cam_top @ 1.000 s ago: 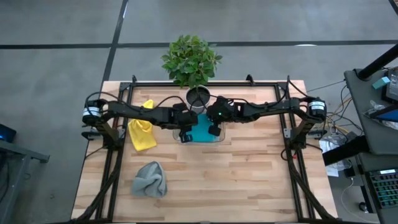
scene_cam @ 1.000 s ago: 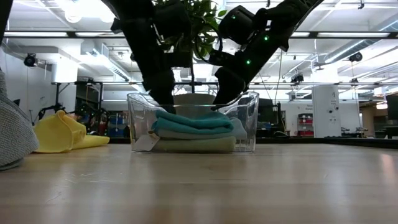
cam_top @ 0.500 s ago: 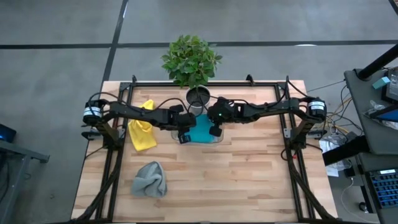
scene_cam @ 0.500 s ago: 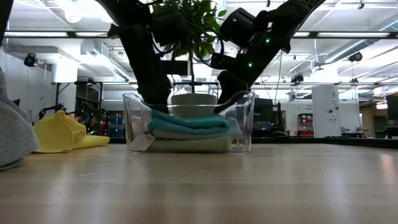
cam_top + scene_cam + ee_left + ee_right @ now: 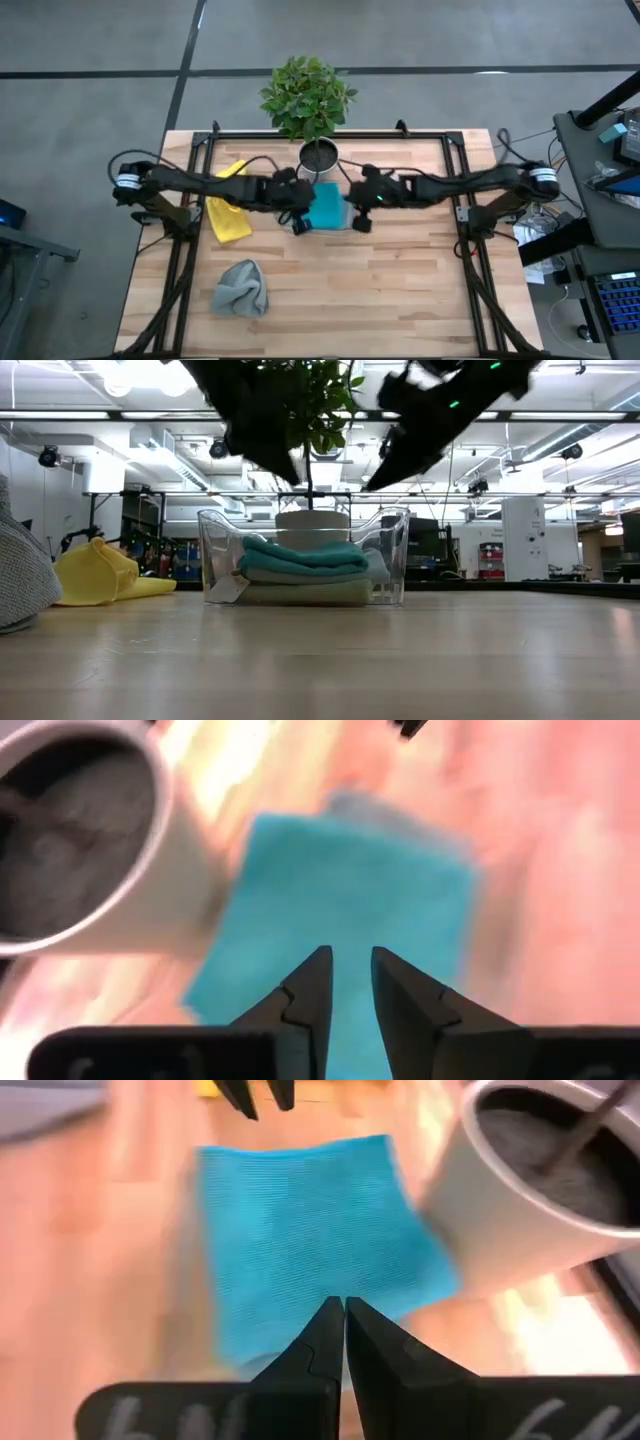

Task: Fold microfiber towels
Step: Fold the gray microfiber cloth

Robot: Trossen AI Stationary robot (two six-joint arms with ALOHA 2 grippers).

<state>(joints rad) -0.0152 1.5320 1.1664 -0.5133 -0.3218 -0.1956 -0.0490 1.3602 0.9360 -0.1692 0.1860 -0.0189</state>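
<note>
Nearest the table's front edge lies the grey towel [image 5: 240, 288], slumped in a loose mound; it looks light, limp and a little clingy, so it should flatten out only if pinched at a corner or hem and drawn across the wood, not grabbed by its bulk. Farther back on the left, the yellow towel [image 5: 229, 208] sits crumpled under the left arm, one tip pointing to the rear; the same corner grip would suit it, and its free tip seems the easiest place to take hold. Level with it at the middle of the table stands the clear plastic tray [image 5: 392, 545], holding three folded cloths in a neat stack: the teal towel [image 5: 305, 556] on top, a paler one beneath it, and the sage green towel [image 5: 310, 593] at the bottom. The left gripper [image 5: 301, 222] hangs above the tray's left end with its fingers [image 5: 305, 1000] a narrow slit apart and nothing between them; the right gripper [image 5: 361, 220] hangs above the tray's right end, its fingers [image 5: 322, 1340] pressed together, also empty. Just behind the tray stands the white pot [image 5: 319, 157] of a leafy plant [image 5: 307, 95], close enough that a dragged cloth might brush it.
</note>
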